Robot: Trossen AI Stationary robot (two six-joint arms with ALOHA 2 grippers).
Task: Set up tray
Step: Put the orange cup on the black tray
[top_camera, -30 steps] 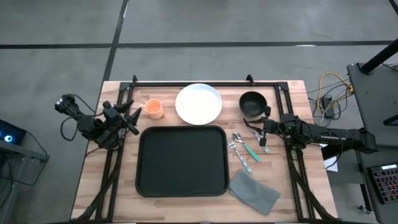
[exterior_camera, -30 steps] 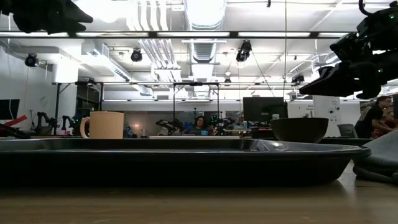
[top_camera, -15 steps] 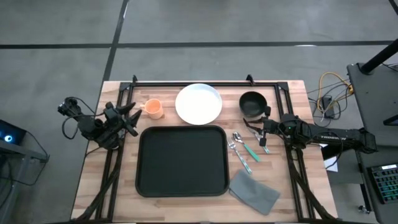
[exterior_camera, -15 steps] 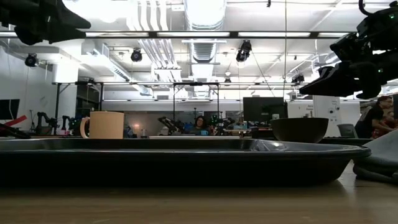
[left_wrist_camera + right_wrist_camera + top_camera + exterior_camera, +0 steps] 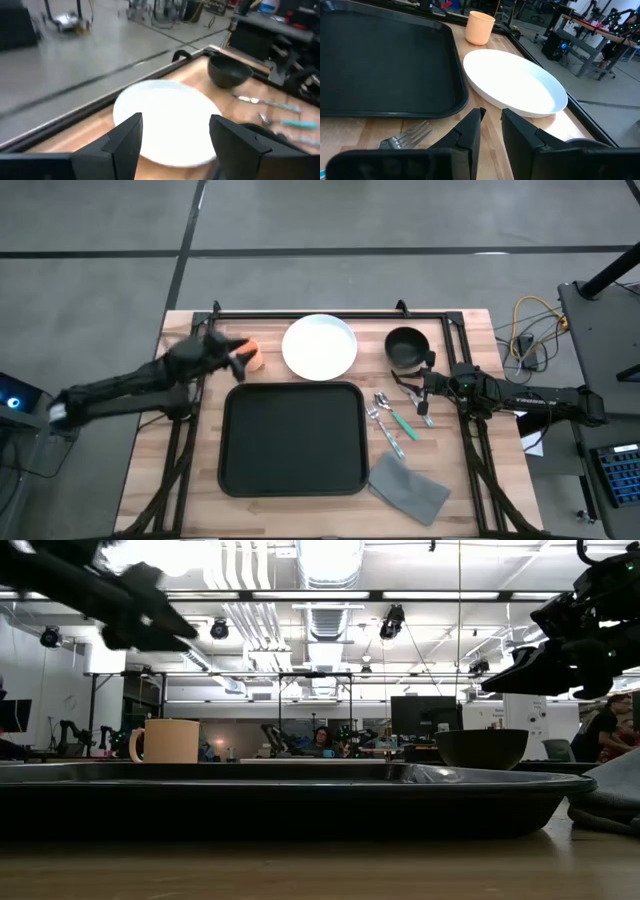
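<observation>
The black tray lies flat in the middle of the table with nothing on it. Beyond its far edge stand an orange cup, a white plate and a dark bowl. To its right lie a spoon and fork, a teal-handled utensil and a folded grey cloth. My left gripper hovers open over the cup's left side, well above it in the low view. My right gripper waits by the bowl, its fingers open by a narrow gap.
A black metal frame runs along the table's far edge and down both sides. The plate fills the left wrist view, with the bowl behind it. People sit in the room beyond the table.
My left arm has swung out from the table's left edge toward the right and far side, and its gripper now hangs above the orange cup. The right arm and all the objects have stayed where they were.
</observation>
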